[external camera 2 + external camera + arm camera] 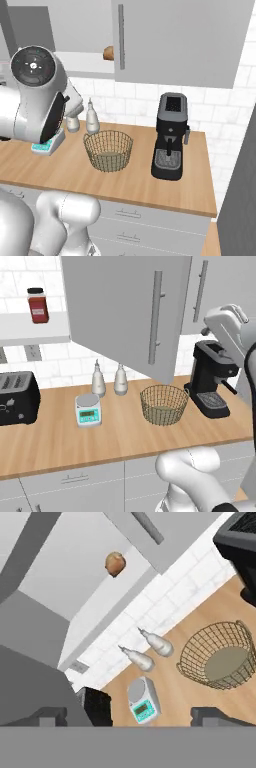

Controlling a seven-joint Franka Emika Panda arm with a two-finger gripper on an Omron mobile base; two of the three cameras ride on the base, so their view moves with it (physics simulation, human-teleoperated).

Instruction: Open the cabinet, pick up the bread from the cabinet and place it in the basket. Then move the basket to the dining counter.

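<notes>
With the cabinet (125,311) door swung wide, the robot stands between the first step and the second: the opening looks done, the bread (115,563) not yet fetched. The gripper (127,714) is spread to its full width, its two dark fingertips well apart, holding and touching nothing. Seen along the hand, the roll sits on the pale shelf ahead of and above the fingertips, well apart from them, while the basket (217,656) waits on the worktop off to one side. The next move calls for a reach up into the cabinet to close on the roll.

Tool (128,716) open wide, empty, arm raised
</notes>
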